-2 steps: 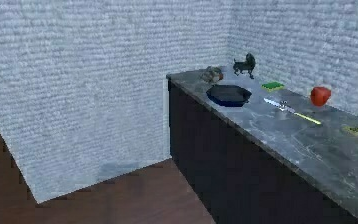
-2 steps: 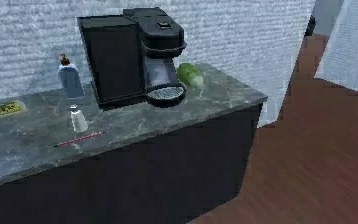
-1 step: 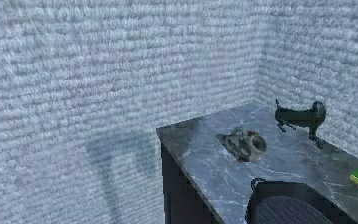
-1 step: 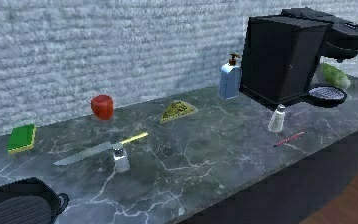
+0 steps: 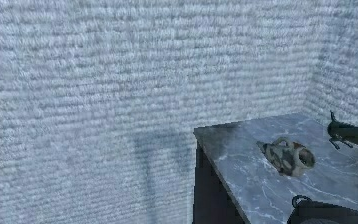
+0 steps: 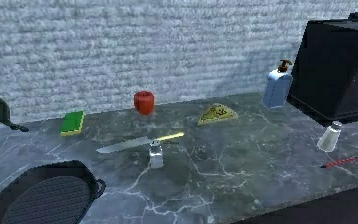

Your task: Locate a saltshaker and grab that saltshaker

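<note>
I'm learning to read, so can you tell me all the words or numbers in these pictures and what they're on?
None can be read: no word, number or sign is legible on anything here.
Blue bottle: any label is too small to make out.
Black box: plain dark faces, no print seen.
Small white-capped shaker: too small to tell.

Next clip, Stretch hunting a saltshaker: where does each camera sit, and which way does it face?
Forward view: on the robot, looking ahead and somewhat down at a grey wall and a corner of the counter; own body: none.
Arm side view: fixed on the body, looking out sideways across the counter at a sponge, knife, soap bottle and pale shaker; own body: none.
Shared: the marble counter; the dark pan at the forward view's lower right is probably the skillet at the arm side view's lower left.
</note>
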Controlling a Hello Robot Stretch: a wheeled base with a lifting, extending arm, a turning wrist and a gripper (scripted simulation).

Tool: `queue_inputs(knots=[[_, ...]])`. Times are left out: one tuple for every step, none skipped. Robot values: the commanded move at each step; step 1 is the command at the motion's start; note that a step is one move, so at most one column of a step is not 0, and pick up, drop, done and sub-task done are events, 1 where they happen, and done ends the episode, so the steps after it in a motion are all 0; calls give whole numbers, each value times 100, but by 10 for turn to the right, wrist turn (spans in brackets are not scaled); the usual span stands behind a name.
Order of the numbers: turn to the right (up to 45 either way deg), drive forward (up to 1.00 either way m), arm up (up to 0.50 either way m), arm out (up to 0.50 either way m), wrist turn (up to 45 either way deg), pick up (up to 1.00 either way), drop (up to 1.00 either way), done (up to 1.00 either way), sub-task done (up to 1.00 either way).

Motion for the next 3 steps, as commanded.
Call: queue_inputs(knots=[[0,0,50,0,0,0,0,0,0],[0,0,38,0,0,0,0,0,0],[0,0,0,16,0,0,0,0,0]])
